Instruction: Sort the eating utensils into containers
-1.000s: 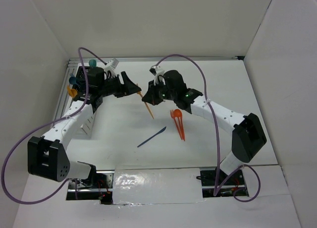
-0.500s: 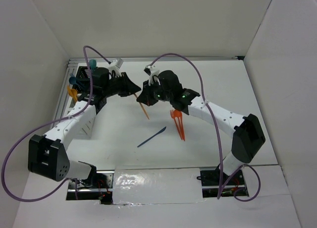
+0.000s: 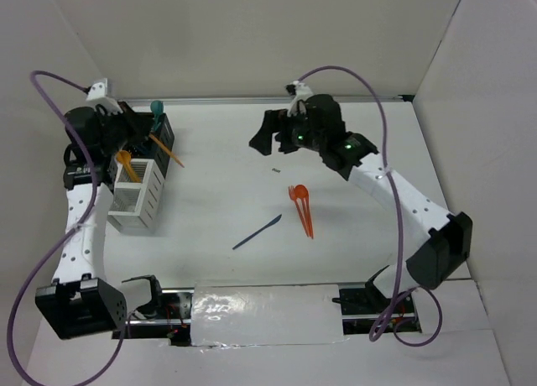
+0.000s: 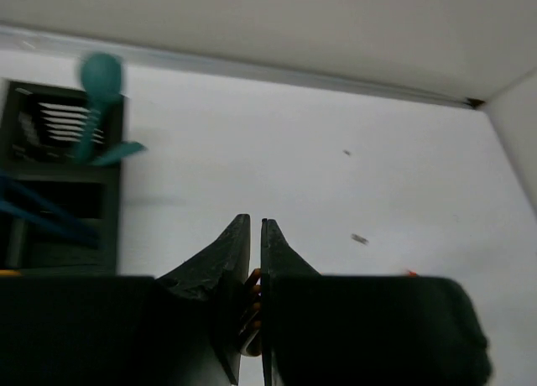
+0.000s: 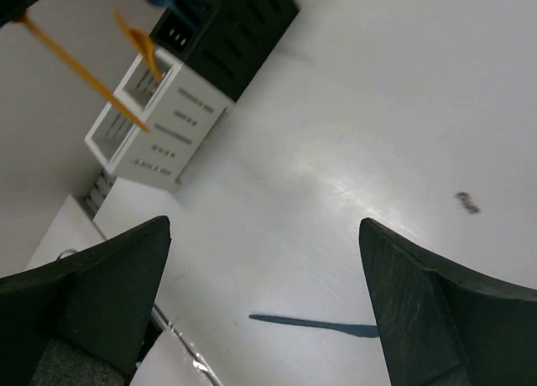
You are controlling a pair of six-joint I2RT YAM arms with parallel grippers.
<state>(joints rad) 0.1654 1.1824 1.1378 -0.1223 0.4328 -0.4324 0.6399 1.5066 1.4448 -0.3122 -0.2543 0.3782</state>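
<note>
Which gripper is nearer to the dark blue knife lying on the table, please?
Right. The right gripper hangs beyond the blue knife; the left gripper, shut on an orange utensil, is far left, by the containers.

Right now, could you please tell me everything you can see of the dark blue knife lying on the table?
The dark blue knife is slim, in one piece and plastic-looking, its narrow handle seeming to widen into a pointed blade. It lies flat on the white table, diagonal in the top view: handle end nearer the arm bases, blade tip pointing far and right. The tip is close to the orange utensils but apart from them. Only the table touches it.
</note>
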